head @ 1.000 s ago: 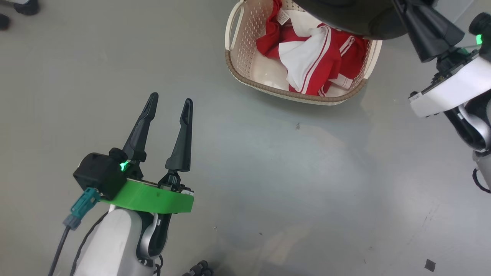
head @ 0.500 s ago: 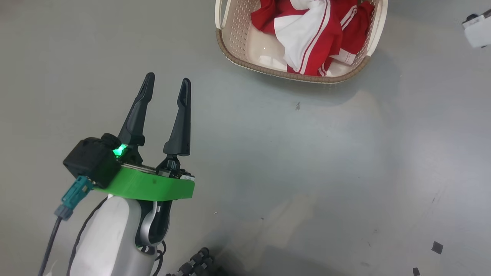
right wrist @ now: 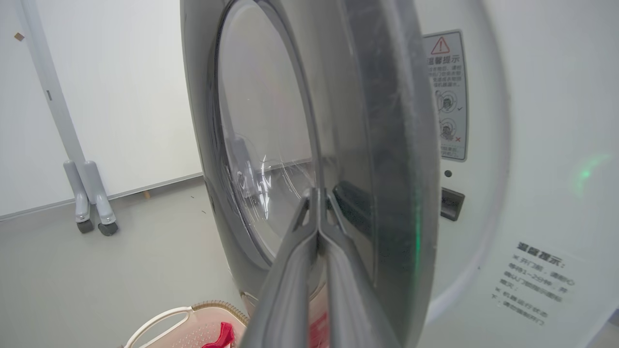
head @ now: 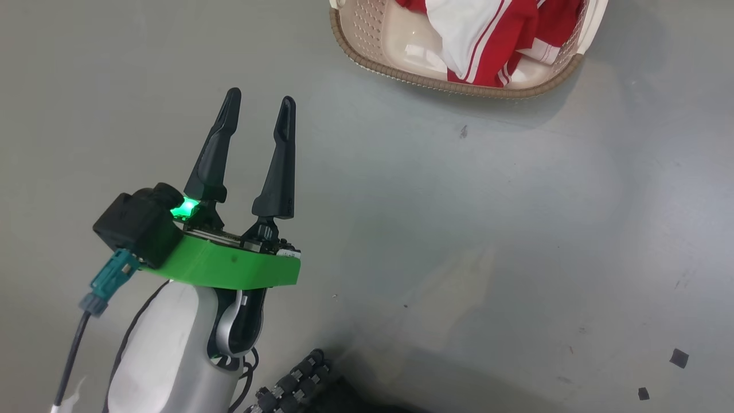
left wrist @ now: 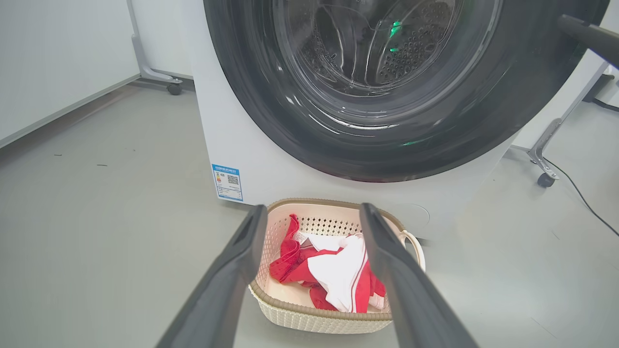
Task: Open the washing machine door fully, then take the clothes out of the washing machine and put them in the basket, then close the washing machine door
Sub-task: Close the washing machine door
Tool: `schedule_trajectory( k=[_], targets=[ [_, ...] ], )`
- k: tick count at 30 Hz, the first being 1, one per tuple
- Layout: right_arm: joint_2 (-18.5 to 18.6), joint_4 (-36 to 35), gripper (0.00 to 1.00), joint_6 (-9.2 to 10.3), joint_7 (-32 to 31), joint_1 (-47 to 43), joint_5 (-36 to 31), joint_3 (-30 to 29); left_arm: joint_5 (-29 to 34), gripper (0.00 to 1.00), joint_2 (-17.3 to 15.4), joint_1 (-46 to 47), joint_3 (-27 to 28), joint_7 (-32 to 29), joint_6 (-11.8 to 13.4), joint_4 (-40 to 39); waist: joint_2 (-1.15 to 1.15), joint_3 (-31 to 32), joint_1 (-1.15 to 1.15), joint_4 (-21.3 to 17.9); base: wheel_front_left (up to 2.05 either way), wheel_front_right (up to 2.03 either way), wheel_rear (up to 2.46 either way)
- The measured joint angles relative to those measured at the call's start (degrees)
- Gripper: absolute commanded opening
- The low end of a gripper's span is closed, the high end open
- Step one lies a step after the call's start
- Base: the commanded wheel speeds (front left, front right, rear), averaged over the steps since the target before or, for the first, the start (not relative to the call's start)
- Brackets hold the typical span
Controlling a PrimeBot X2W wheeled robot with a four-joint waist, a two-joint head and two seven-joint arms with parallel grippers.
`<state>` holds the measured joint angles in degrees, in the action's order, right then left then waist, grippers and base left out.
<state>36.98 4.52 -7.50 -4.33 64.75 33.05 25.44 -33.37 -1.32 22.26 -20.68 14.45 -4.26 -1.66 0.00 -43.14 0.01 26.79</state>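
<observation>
The cream basket (head: 436, 86) stands on the grey floor with the red and white clothes (head: 487, 40) piled in it. My left gripper (head: 259, 100) hovers open and empty, well short of the basket. Seen from the left wrist, the basket (left wrist: 329, 319) with the clothes (left wrist: 333, 275) sits right before the white washing machine (left wrist: 242, 145), framed by my open left gripper (left wrist: 313, 209). The washing machine door (left wrist: 387, 145) covers most of the porthole. In the right wrist view, my right gripper (right wrist: 316, 193) is shut, tips against the washing machine door (right wrist: 387, 169), which stands slightly ajar.
Wheeled stand legs (left wrist: 159, 77) (left wrist: 544, 164) flank the machine, and a cable (left wrist: 580, 193) trails on the floor at right. A latch socket (right wrist: 452, 203) and warning sticker (right wrist: 447, 96) show on the machine's front. Small dark scraps (head: 679, 358) lie on the floor.
The head view has shifted: the basket now sits higher and further right, and the door's rim and right arm have left it. My left gripper stays open.
</observation>
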Motion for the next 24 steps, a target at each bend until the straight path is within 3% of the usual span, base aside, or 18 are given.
schedule_trajectory(
  k=[17, 24],
  targets=[
    [2.36, 7.56, 0.00, -0.01, -1.91, 11.76, -1.34, 3.35, -0.96, 1.00, 0.16, 1.91, -1.45, 0.00, 0.45, -0.07, 0.00, -2.63, 0.00, 1.41, 0.00, 0.00, 0.00],
    [0.90, 11.50, 0.00, -0.09, -1.92, 14.85, -1.44, 3.68, -1.36, 1.00, 0.19, 2.17, -1.76, 0.00, 0.48, 0.66, 0.00, -3.02, 0.00, 1.35, 0.00, 0.00, 0.00]
  ],
)
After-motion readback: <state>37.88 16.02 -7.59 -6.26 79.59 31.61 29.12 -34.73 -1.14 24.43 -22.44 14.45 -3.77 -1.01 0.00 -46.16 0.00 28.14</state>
